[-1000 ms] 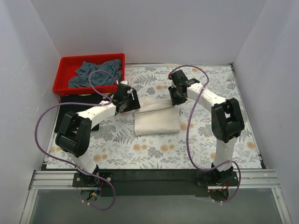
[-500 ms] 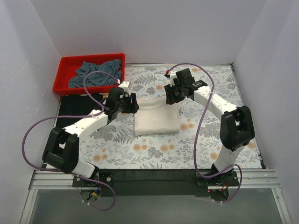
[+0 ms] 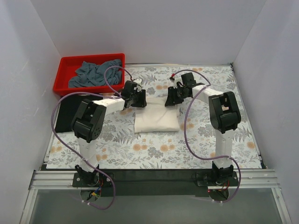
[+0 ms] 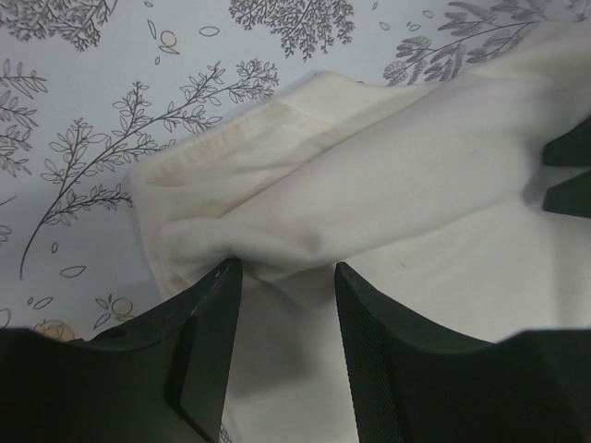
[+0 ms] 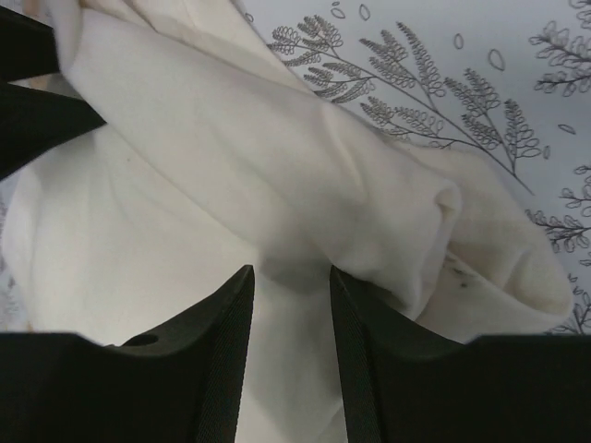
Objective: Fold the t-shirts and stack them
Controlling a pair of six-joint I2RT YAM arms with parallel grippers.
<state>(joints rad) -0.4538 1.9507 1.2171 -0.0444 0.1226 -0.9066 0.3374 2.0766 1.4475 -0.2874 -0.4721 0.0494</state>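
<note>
The cream-white t-shirt [image 3: 157, 120] lies folded in the middle of the table. My left gripper [image 3: 139, 101] is at its far left corner and my right gripper [image 3: 171, 100] at its far right corner. In the left wrist view the jaws [image 4: 282, 268] are part open over a fold of the cream cloth [image 4: 388, 185]. In the right wrist view the jaws [image 5: 291, 272] are part open over the same fold [image 5: 231, 138], which runs as a ridge between both grippers. The slate grey-blue t-shirt [image 3: 96, 73] lies crumpled in the bin. The black t-shirt [image 3: 65, 112] lies flat at the left edge.
The red plastic bin [image 3: 65, 63] stands at the back left corner. The floral tablecloth [image 3: 219, 130] covers the table. White walls close in the left, back and right sides. Purple cables loop above both arms.
Both grippers have moved inward and down onto the far edge of the cream shirt. The shirt is still a folded bundle of about the same size.
</note>
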